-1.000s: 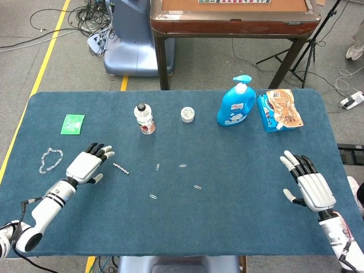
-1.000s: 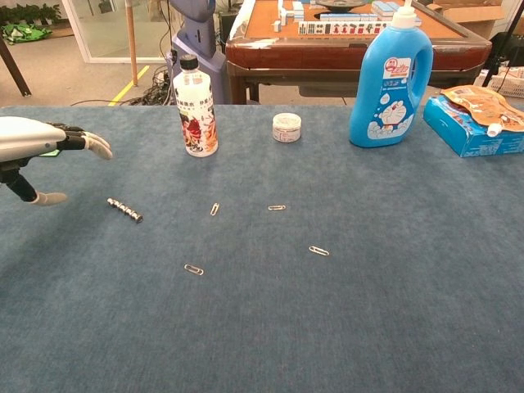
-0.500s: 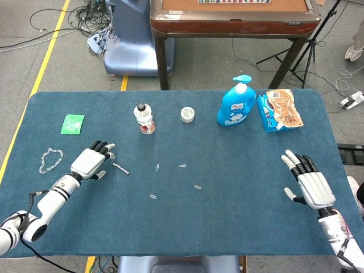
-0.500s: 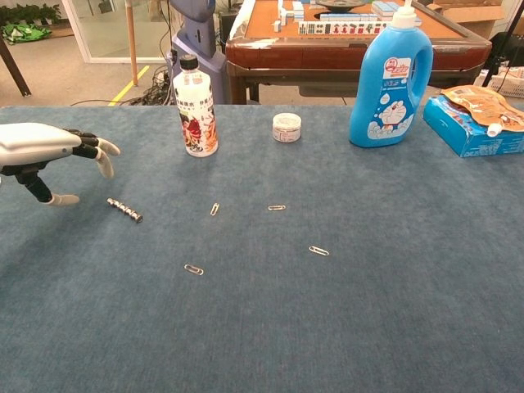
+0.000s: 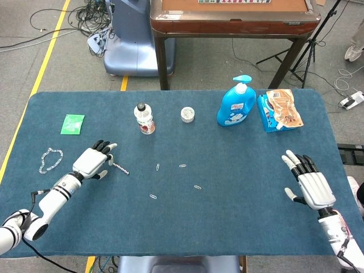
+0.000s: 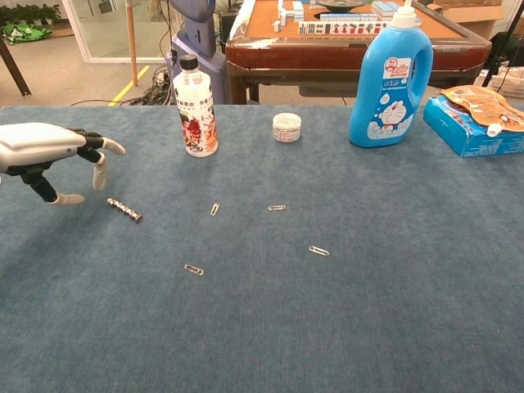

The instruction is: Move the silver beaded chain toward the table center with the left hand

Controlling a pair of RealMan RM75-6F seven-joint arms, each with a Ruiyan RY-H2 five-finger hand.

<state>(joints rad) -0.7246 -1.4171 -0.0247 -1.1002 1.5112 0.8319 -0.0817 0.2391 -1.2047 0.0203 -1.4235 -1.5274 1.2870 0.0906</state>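
From the head view, I see my left hand (image 5: 92,161) lying low over the blue surface (image 5: 227,216), nearer to the short beaded bar (image 5: 120,168) than a second ago; its fingers are apart and slightly curled, holding nothing, the tips just beside the bar's end. I cannot tell if they touch it. The silver beaded chain (image 5: 50,160) lies as a loop near the left edge, in the same place as before, well apart from the hand. My right hand (image 5: 310,186) rests spread and empty at the right side, unchanged.

From the chest view, the left hand (image 6: 49,147) has come further in, fingers bent downward above the bar (image 6: 125,210), not gripping it. The chain does not show here.
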